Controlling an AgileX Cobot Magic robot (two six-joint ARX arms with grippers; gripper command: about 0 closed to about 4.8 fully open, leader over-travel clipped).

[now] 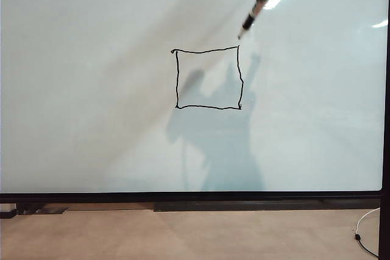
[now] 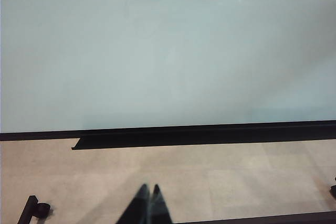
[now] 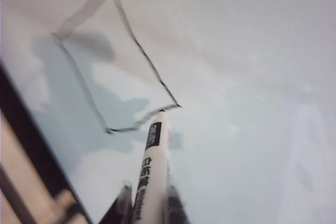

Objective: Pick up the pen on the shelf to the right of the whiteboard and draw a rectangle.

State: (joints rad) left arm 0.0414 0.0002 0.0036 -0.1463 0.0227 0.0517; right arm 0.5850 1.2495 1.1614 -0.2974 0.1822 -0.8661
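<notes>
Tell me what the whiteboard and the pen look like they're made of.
The whiteboard looks like a glossy coated panel: light glares and soft shadows show on its pale face; its thin frame is black, material unclear. The pen, clamped in the right gripper, appears to be smooth white plastic with printed black lettering. The left gripper hangs shut above the floor.

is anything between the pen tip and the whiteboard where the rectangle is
Nothing visible. The right gripper holds the pen, its tip just above the rectangle's upper right corner, over bare whiteboard. The left gripper sits low, jaws shut, away from it.
</notes>
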